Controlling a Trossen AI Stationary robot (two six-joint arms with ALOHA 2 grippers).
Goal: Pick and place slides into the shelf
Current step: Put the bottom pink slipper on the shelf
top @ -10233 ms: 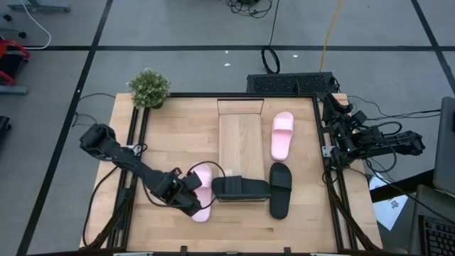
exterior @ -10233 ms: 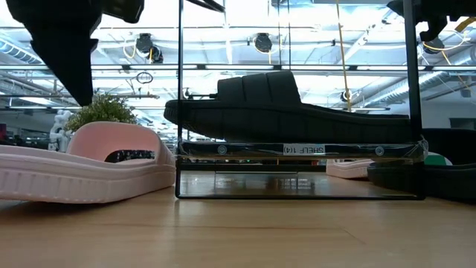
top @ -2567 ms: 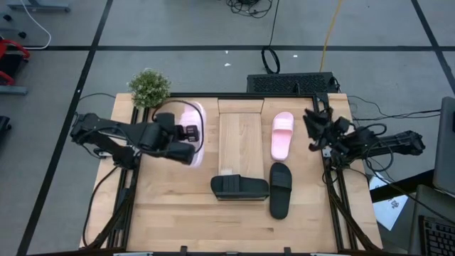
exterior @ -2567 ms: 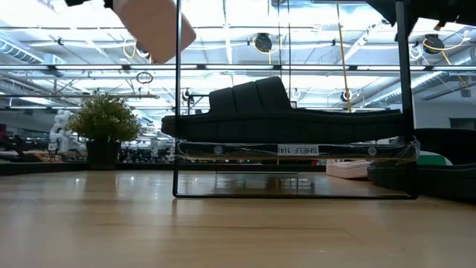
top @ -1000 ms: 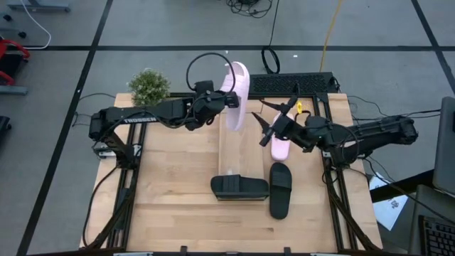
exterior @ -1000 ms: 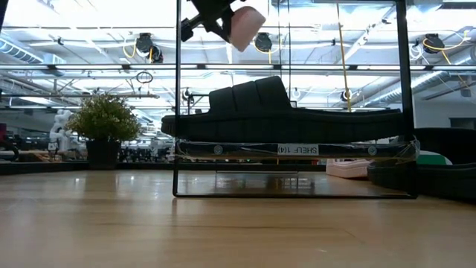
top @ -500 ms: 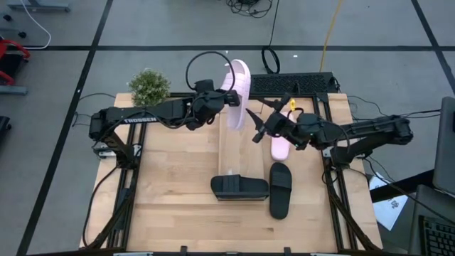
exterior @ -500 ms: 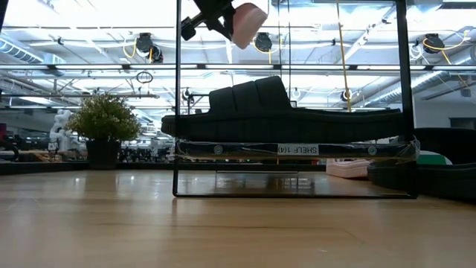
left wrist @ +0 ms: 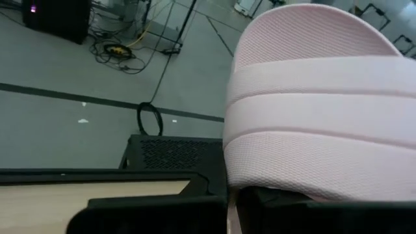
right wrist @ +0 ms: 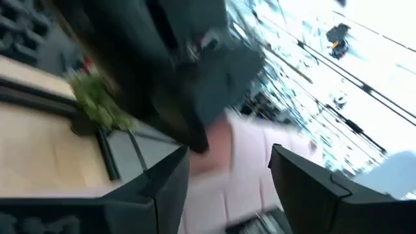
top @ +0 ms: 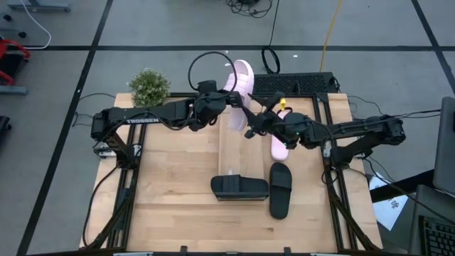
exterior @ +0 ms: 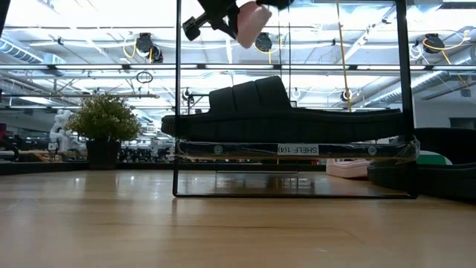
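High view: the left gripper [top: 222, 99] is clenched on a pink slide [top: 238, 96] held above the shelf [top: 240, 146] toward 12 o'clock, long axis running 12 to 6. The right gripper [top: 253, 122] gapes at its 4 o'clock. The shelf's label reads "SHELF (14)", mirrored.

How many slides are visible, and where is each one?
4. One pink slide held aloft by the left gripper; another pink slide on the table; one black slide on the shelf; one black slide beside it.
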